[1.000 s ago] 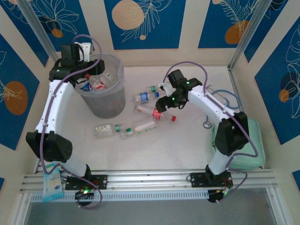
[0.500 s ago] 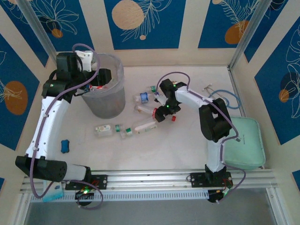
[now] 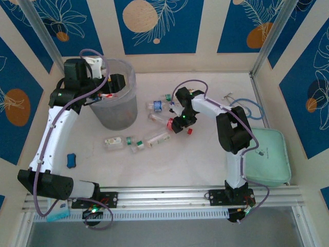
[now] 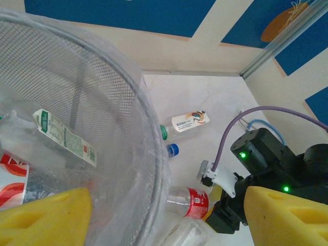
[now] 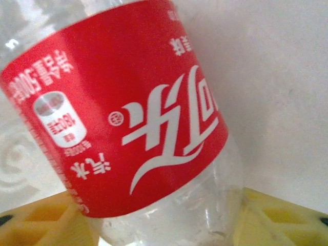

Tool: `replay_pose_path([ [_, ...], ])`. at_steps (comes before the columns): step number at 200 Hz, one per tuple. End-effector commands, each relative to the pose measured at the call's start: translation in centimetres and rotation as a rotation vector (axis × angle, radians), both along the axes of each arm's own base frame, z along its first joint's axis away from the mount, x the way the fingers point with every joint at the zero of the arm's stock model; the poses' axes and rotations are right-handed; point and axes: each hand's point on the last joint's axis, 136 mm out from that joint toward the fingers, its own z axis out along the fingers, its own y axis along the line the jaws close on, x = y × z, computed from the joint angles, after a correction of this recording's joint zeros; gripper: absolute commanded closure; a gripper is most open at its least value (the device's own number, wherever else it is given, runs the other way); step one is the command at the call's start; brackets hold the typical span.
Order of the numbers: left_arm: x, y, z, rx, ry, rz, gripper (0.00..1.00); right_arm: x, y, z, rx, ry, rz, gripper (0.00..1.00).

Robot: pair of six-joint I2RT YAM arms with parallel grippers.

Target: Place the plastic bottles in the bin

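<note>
1. The bin stands far left on the table, with some bottles lying inside it.
2. My left gripper hangs over the bin's rim.
3. A row of three bottles lies in front of the bin, to its right.
4. More loose bottles lie behind that row.
5. My right gripper clamps one bottle between them.
6. The case lies far right, with a cable behind it.
</note>
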Motion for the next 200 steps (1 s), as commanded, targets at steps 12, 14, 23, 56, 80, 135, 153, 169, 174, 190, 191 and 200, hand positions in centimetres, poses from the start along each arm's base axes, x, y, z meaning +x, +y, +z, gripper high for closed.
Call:
replay_pose_path([
  [12,-0.8,-1.3,1.7,-0.061,-0.03,-0.022,0.22,-1.2,0.0,4.8,0.061,-0.025,0.004,0.51],
  [14,-0.8,-1.4,1.7,-0.065,-0.029,-0.023,0.22,-1.3,0.0,5.2,0.066,-0.03,0.004,0.51],
  [23,-0.8,-1.7,1.8,-0.081,-0.026,-0.03,0.22,-1.6,0.2,6.1,0.091,-0.041,0.001,0.56],
  [56,-1.0,-3.3,2.1,-0.12,-0.026,-0.062,0.19,-3.1,0.7,9.7,0.177,-0.052,-0.027,0.63],
  [80,-1.3,-5.1,3.1,-0.153,-0.056,-0.116,0.18,-3.3,1.1,13.4,0.253,-0.107,-0.065,0.64],
  [135,-0.6,-6.5,5.5,-0.295,-0.093,-0.138,0.08,-2.7,3.2,21.9,0.551,-0.307,-0.144,0.64],
  [153,-0.1,-6.5,5.1,-0.31,-0.08,-0.126,0.05,-2.7,3.8,23.9,0.632,-0.352,-0.156,0.67],
  [169,0.2,-6.8,4.9,-0.335,-0.068,-0.116,0.03,-3.2,4.3,25.4,0.659,-0.384,-0.138,0.73],
  [174,0.2,-6.9,4.8,-0.331,-0.069,-0.109,0.03,-3.4,4.5,25.7,0.664,-0.393,-0.131,0.74],
  [190,-0.1,-7.6,4.8,-0.3,-0.093,-0.115,0.02,-3.8,5.1,26.6,0.688,-0.408,-0.098,0.75],
  [191,-0.2,-7.6,4.8,-0.299,-0.094,-0.115,0.02,-3.8,5.1,26.6,0.689,-0.408,-0.096,0.75],
  [200,-0.3,-8.1,4.8,-0.297,-0.1,-0.12,0.01,-4.1,5.5,27.0,0.701,-0.407,-0.08,0.75],
])
